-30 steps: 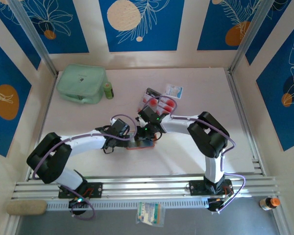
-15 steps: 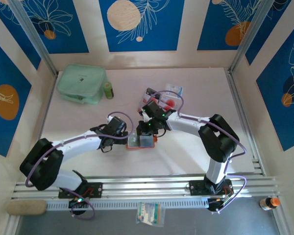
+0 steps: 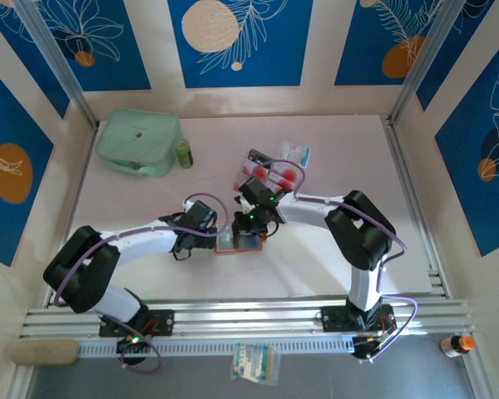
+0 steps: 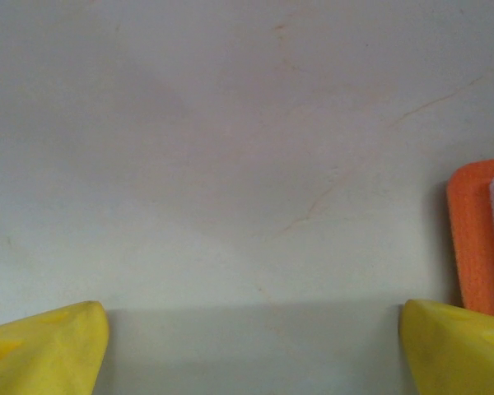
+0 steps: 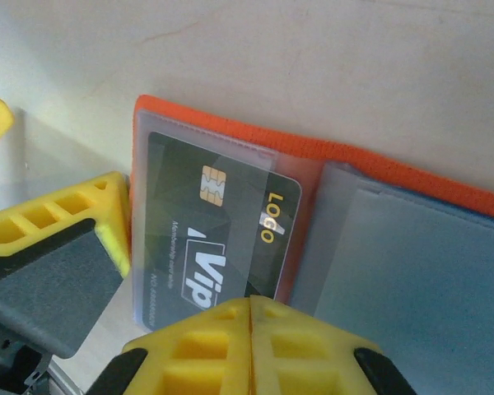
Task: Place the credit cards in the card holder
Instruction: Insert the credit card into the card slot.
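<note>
The orange card holder (image 5: pixel 230 136) lies open on the table, its clear sleeves up. A dark credit card (image 5: pixel 210 226) with a chip sits partly inside the left sleeve. My right gripper (image 5: pixel 251 306) is shut, its joined tips resting at the card's near edge. My left gripper (image 4: pixel 251 346) is open and low over the table, with the holder's orange edge (image 4: pixel 476 239) just beyond its right fingertip. From above, both grippers (image 3: pixel 219 236) (image 3: pixel 249 233) meet at the holder (image 3: pixel 233 247). More credit cards (image 3: pixel 274 173) with red marks lie behind.
A mint-green zip pouch (image 3: pixel 139 141) and a small green bottle (image 3: pixel 184 153) stand at the back left. A clear packet (image 3: pixel 296 153) lies behind the card pile. One of the left gripper's fingers (image 5: pixel 58 263) stands against the holder's left side.
Both grippers have stayed at the card holder. The arms' elbows swung outward half a second ago and have come back. The jaws have not changed.
</note>
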Motion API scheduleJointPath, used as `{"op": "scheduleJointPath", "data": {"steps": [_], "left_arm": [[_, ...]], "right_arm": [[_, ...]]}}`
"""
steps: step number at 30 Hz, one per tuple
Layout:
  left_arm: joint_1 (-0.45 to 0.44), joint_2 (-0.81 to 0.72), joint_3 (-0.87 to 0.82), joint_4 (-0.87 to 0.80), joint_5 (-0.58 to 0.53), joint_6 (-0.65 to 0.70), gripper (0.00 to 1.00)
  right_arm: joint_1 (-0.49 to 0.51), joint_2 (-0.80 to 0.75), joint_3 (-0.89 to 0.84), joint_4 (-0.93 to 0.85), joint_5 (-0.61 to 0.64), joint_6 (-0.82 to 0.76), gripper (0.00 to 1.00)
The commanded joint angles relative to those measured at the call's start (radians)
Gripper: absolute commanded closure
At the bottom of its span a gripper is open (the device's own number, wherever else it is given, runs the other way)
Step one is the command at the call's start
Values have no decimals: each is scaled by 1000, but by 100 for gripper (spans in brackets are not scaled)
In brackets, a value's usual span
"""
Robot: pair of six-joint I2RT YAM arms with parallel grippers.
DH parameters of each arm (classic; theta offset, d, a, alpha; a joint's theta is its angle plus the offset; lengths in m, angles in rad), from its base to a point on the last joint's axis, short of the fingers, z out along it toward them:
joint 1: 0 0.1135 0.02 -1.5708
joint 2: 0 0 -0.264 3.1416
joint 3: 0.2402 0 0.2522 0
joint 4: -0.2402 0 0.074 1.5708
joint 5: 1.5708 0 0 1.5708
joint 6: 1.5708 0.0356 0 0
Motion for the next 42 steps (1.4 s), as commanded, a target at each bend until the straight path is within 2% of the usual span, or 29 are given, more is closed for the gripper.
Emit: {"op": "scheduleJointPath", "data": {"steps": [1,24,36,42], "left_arm": [[9,16,-16,14,-3,11,8],[9,21,-23,31,12,15,9],[18,-94,15,-29,-7,-10,8],[24,-157,40,-64,-18,-21,5]], "right_arm": [[8,25,28,-15,-5,-14,93],[30,76,46,-10,-6,7,95],[21,19,37,-4,-23,36,95],[3,-45,31,-15,-28,41,91]]}}
